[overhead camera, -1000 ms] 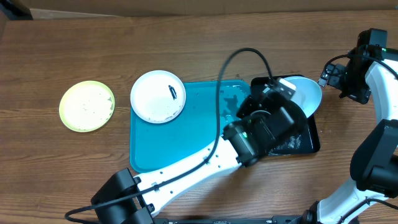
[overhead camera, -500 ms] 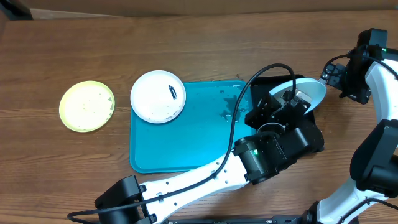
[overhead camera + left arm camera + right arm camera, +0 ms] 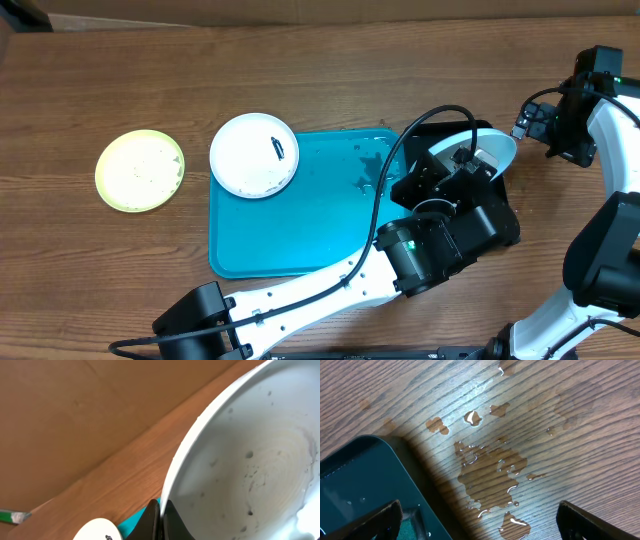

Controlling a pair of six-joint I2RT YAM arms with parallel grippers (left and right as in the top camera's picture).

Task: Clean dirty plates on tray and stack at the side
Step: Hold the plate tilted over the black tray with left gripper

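Within the last second the left arm has stayed over the black tray (image 3: 421, 132). The white plate (image 3: 492, 148) it carries has tipped from nearly flat to steeply on edge. In the last half second it has barely moved, so the carry looks finished and the plate is probably where it gets cleaned.

The left gripper (image 3: 159, 521) is clenched on that plate's rim, 1 finger on each side of the edge. The plate's white face (image 3: 250, 460) shows grey specks, so I judge it not yet clean.

The right gripper (image 3: 477, 522) is released, fingers spread wide and holding nothing. It hangs over a puddle (image 3: 492, 472) on the table (image 3: 580, 420), just beside the black tray's corner (image 3: 360, 470).

The tray holds only water spots and part of the other white plate (image 3: 254, 155), which overlaps its far left corner and bears a dark smear (image 3: 280, 148). The green plate (image 3: 140, 170) lies on the table, well left of the tray. The black tray looks wet; something greenish lies in it, too cropped to name.

Likely 2 plates remain to clean; no stack exists yet.
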